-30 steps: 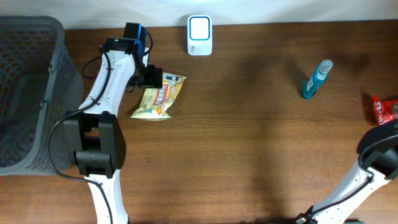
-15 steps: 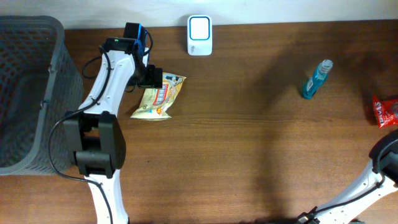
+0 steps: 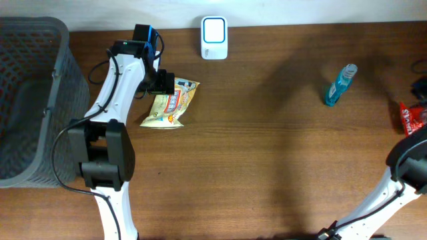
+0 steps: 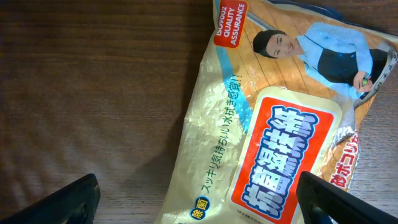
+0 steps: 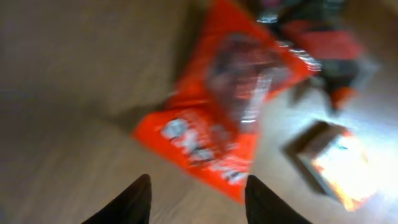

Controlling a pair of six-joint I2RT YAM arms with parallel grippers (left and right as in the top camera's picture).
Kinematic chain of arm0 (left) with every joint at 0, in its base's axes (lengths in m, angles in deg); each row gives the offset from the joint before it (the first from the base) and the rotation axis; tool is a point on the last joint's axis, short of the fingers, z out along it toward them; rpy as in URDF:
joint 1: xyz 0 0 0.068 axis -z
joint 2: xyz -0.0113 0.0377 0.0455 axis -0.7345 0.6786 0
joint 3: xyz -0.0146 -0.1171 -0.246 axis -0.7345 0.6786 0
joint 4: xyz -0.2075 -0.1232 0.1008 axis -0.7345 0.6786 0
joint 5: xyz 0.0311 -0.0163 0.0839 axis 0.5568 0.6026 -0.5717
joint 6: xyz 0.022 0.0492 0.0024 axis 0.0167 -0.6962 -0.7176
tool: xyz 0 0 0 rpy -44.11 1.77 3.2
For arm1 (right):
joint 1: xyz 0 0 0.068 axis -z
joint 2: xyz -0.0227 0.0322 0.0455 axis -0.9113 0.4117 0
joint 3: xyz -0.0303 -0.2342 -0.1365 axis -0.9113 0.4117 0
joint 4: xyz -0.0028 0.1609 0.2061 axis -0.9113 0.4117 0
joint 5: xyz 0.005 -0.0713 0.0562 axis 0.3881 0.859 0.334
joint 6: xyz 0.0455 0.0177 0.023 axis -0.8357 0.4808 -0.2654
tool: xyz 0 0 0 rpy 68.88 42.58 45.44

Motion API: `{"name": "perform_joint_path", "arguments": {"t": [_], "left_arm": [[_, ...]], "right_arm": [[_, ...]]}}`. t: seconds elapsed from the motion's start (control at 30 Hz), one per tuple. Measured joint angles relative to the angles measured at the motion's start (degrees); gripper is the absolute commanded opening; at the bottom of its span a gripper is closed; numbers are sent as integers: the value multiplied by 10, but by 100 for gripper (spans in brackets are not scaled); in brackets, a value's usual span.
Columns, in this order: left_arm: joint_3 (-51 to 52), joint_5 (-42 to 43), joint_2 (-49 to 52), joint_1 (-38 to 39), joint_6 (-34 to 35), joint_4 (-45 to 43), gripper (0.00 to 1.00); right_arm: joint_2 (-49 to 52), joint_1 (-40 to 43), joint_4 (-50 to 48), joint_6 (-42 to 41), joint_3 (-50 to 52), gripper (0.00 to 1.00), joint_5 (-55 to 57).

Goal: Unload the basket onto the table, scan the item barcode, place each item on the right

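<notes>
A yellow bag of cleaning wipes lies flat on the brown table at the left. My left gripper (image 3: 162, 83) hovers over its top end. In the left wrist view the bag (image 4: 267, 124) fills the middle and right of the frame, and the gripper (image 4: 199, 205) is open, its fingertips (image 4: 68, 202) wide apart above the bag and table. A red packet (image 3: 412, 119) lies at the far right edge. In the blurred right wrist view my right gripper (image 5: 196, 202) is open and empty just in front of the red packet (image 5: 230, 112). A white scanner (image 3: 214, 29) stands at the back. No barcode shows.
A grey mesh basket (image 3: 33, 100) fills the left side. A blue bottle (image 3: 339, 85) lies right of centre. Beyond the red packet the right wrist view shows a small orange box (image 5: 339, 165) and dark and red items (image 5: 317, 31).
The right arm has come down toward the red packet at the far right edge, and its jaws have opened. The left arm and the bag of wipes have not moved.
</notes>
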Motion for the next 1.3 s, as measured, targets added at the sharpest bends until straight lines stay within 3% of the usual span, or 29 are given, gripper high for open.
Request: {"name": "perform_joint_path", "arguments": {"t": [0.27, 0.5, 0.57, 0.83, 1.1, 1.3], "left_arm": [[0, 0, 0, 0, 0, 0, 99], [0, 0, 0, 0, 0, 0, 99], [0, 0, 0, 0, 0, 0, 99], [0, 0, 0, 0, 0, 0, 99], [0, 0, 0, 0, 0, 0, 99], [0, 0, 0, 0, 0, 0, 99]], "right_arm": [[-10, -71, -5, 38, -16, 54, -104], [-129, -146, -25, 41, -26, 56, -166], [-159, -168, -28, 41, -32, 60, -170], [-179, -297, 13, 72, -39, 99, -226], [-169, -421, 25, 83, -25, 99, -231], [-169, -416, 25, 83, -25, 99, -188]]}}
